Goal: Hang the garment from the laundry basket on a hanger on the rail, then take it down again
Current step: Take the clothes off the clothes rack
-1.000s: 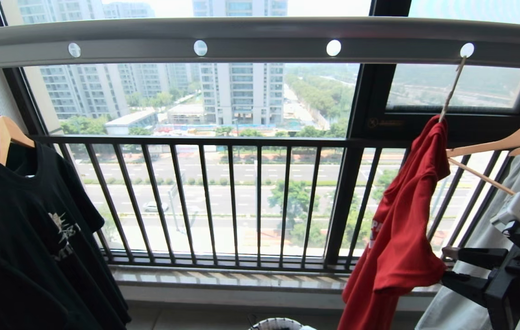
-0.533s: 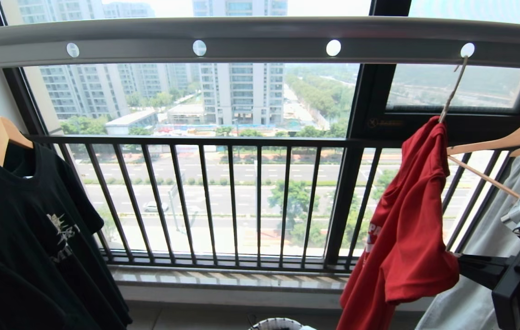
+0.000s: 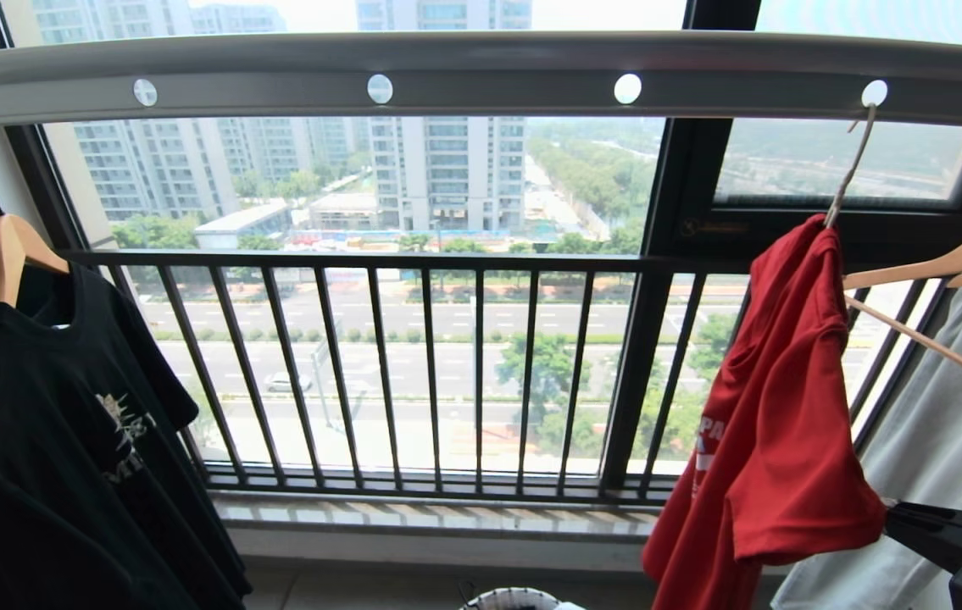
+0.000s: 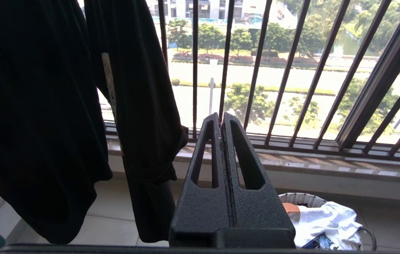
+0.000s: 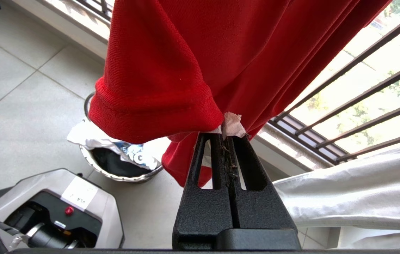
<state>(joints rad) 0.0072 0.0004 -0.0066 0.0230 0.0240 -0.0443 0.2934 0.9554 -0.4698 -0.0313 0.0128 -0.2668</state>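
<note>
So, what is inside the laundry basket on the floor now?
In the laundry basket lies a white printed shirt over something dark. Whatever is beneath them is covered.

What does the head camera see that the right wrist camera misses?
Only the head view shows the rail, the white wire hanger hooked in it, and the black T-shirt. Both views show the right hand shut on the edge of the red T-shirt's sleeve. Both show the red T-shirt and the laundry basket.

Bright red garment [image 3: 773, 398] with white print, grey-silver rail [image 3: 481, 72], black T-shirt [image 3: 57, 440], white-and-dark woven laundry basket [image 4: 300, 199].
</note>
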